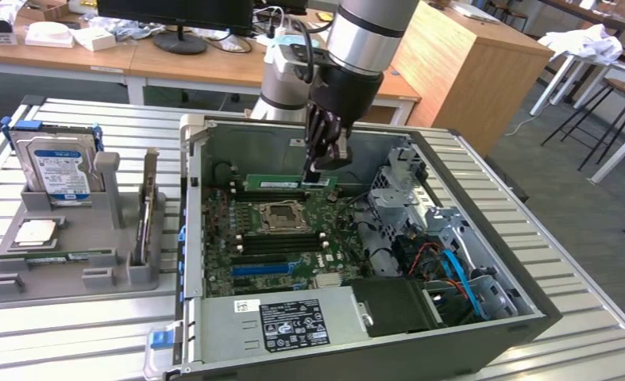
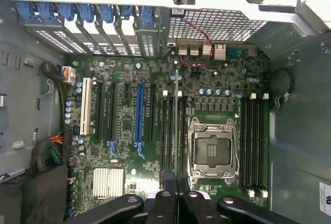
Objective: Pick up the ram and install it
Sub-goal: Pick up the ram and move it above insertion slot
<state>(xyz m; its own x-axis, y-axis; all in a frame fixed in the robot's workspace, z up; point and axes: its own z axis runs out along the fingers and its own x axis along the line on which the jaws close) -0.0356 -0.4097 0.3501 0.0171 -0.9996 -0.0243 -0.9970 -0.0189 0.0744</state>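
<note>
The table (image 1: 68,333) carries an open case (image 1: 376,147), laid on its side at the centre of the exterior view so that the motherboard (image 1: 280,238) faces upward and can be reached from above. A grey tray (image 1: 68,262) is set at the exterior view's left. A hard drive (image 1: 63,171) is stood upright in it, and a CPU (image 1: 36,232) is laid flat in front of the drive. The end effector (image 1: 318,171) is lowered into the case, upper centre of the frame, and is clenched on the ram (image 1: 286,182). The ram is held on edge, lengthwise along the memory slots (image 2: 166,131) beside the empty socket (image 2: 212,149), presumably for alignment. Whether it touches a slot cannot be told.
</note>
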